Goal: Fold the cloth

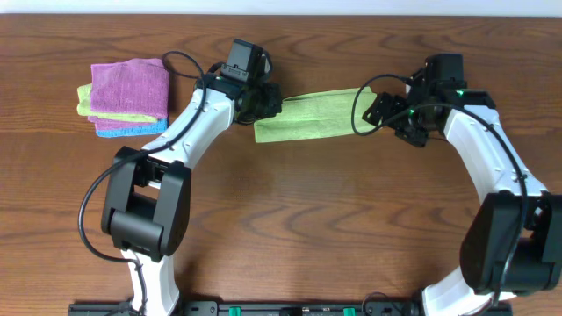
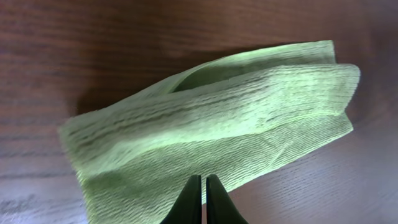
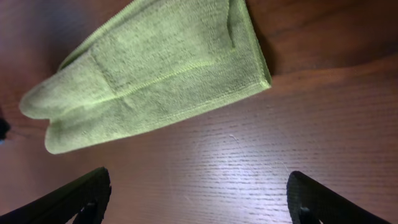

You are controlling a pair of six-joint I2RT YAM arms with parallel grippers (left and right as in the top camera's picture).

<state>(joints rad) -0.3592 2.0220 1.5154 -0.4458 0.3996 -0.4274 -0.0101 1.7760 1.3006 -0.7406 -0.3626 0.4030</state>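
The green cloth (image 1: 312,116) lies folded into a long strip on the wooden table, between the two arms. It also shows in the left wrist view (image 2: 211,118) and the right wrist view (image 3: 155,68). My left gripper (image 2: 203,180) is shut, with its tips above the near edge of the cloth, and holds nothing. In the overhead view it sits at the strip's left end (image 1: 262,101). My right gripper (image 3: 199,193) is wide open and empty over bare table just off the strip's right end (image 1: 386,110).
A stack of folded cloths (image 1: 129,96), purple on top with yellow-green and blue below, lies at the far left of the table (image 1: 316,219). The arms' bases stand at the front edge.
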